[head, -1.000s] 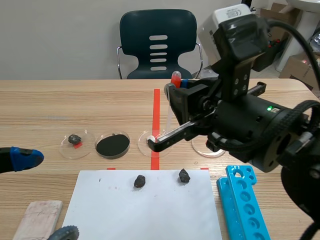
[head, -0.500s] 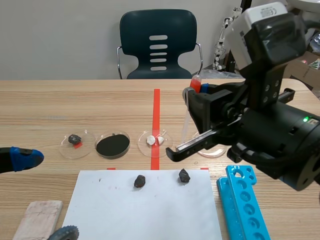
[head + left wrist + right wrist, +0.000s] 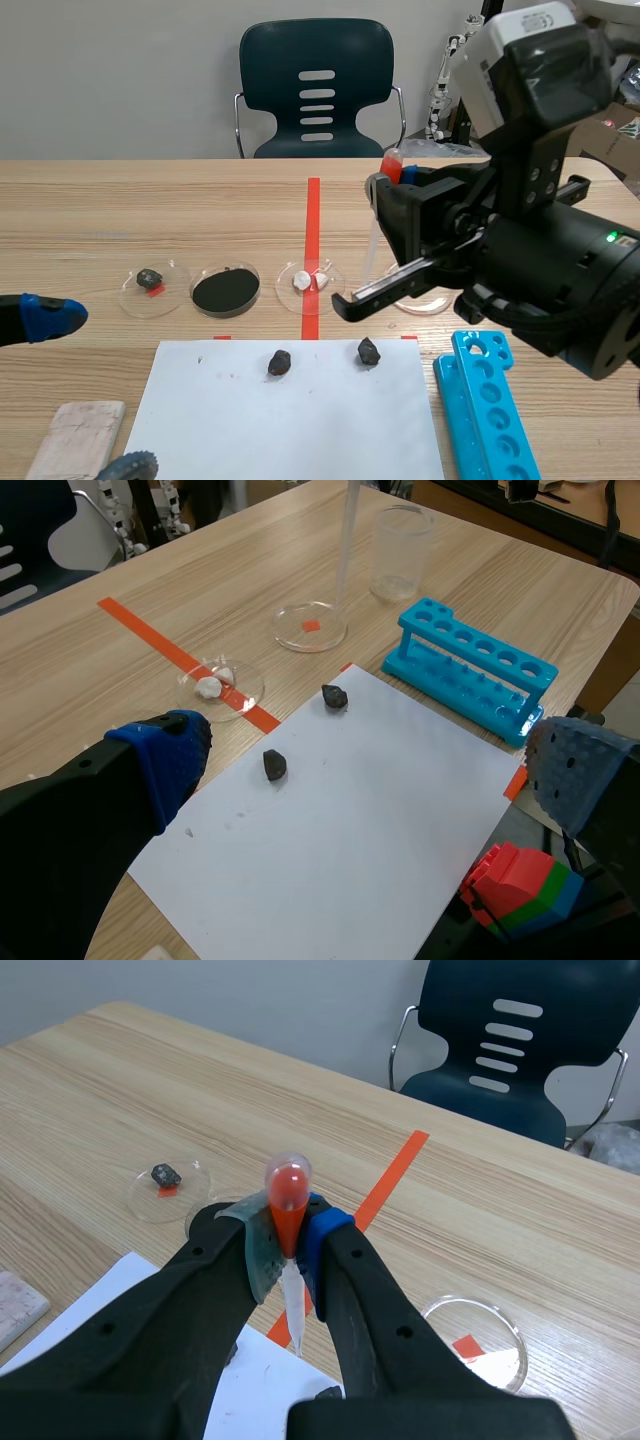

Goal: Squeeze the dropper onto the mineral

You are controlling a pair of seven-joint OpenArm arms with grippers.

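**Red-bulbed dropper aloft, no stone beneath it yet**

We judge this to be the carrying step. Our right gripper is clamped on the dropper just under its bulb. The stem points down above the table, between the white lumps and a dish holding only a tape mark. The clear stem is thin and hard to trace, so the tip's exact spot is our guess. Next the tip must sit over a mineral, perhaps the dark stone on the paper, and then take a firmer pinch. Our left gripper hangs spread apart, holding nothing.
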